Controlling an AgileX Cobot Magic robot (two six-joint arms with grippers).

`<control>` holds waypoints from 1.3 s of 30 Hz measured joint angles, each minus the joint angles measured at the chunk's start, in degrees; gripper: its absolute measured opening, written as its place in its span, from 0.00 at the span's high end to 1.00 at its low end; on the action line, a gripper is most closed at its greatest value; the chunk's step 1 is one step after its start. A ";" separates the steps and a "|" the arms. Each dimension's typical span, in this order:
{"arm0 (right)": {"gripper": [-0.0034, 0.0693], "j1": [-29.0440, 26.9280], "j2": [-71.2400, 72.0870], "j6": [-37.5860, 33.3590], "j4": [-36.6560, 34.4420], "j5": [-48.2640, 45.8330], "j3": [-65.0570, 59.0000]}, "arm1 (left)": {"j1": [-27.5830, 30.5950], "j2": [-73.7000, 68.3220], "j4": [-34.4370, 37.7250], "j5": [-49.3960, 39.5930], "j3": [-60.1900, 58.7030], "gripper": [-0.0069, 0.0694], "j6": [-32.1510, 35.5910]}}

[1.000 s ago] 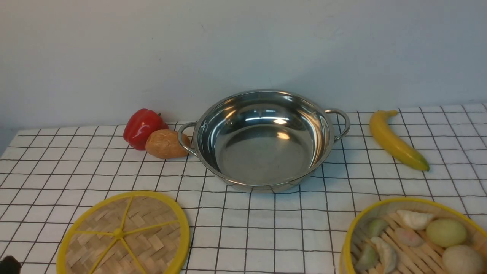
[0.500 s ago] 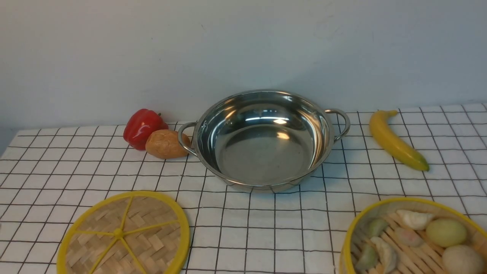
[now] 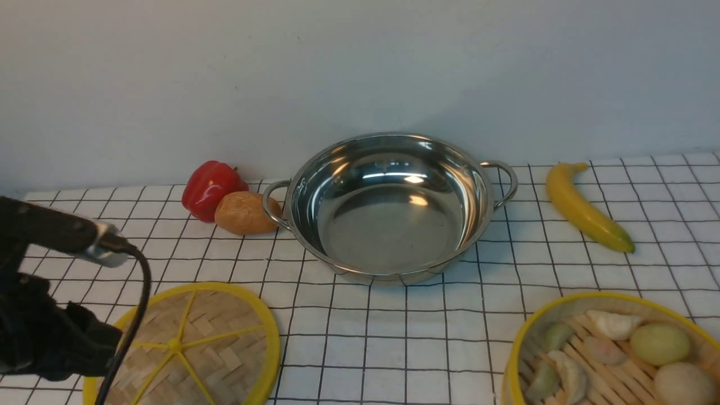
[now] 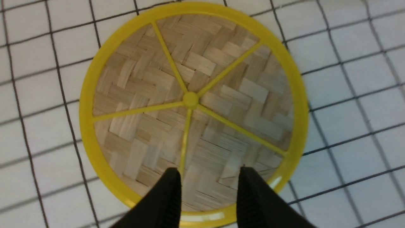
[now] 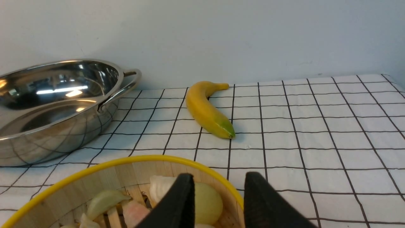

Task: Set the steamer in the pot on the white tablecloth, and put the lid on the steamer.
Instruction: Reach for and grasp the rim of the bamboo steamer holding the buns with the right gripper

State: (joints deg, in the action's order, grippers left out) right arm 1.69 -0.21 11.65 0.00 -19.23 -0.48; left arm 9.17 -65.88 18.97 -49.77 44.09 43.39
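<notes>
Steamer (image 3: 607,295) sits in the front view's lower right corner, cut off by the frame edges. The right gripper (image 5: 218,179) appears only in its wrist view, its fingers parted and holding nothing, one on either side of the yellow rim; whether they touch it is unclear. At lower left, the black left arm (image 3: 45,337) hides part of the left edge of the lid (image 3: 214,337). The left gripper (image 4: 208,172) hangs spread and empty over it. Farther back at centre, the pot (image 3: 349,185) rests on the white tablecloth (image 3: 394,349), between a red pepper (image 3: 211,185) and a banana (image 3: 582,205).
</notes>
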 joint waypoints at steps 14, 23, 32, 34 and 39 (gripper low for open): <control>0.62 0.00 0.00 0.00 0.00 0.00 0.00 | 0.00 -12.89 6.75 -17.37 18.14 0.60 -0.53; 0.62 0.00 0.00 0.00 0.00 0.00 0.00 | 0.00 0.58 4.29 -16.34 22.13 0.78 -9.39; 0.62 0.00 0.00 0.00 0.00 0.00 0.00 | 0.00 8.08 4.29 -14.88 22.01 0.90 -9.86; 0.62 0.00 0.00 0.00 0.00 0.00 0.00 | 0.00 8.55 4.29 -14.50 21.90 0.91 -9.86; 0.62 0.00 0.00 0.00 0.00 0.00 0.00 | 0.00 8.16 4.29 -12.76 21.79 0.91 -9.86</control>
State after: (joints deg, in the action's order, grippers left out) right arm 1.69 -0.21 11.65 0.00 -19.23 -0.48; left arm 9.17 -57.73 23.26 -62.53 65.88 33.53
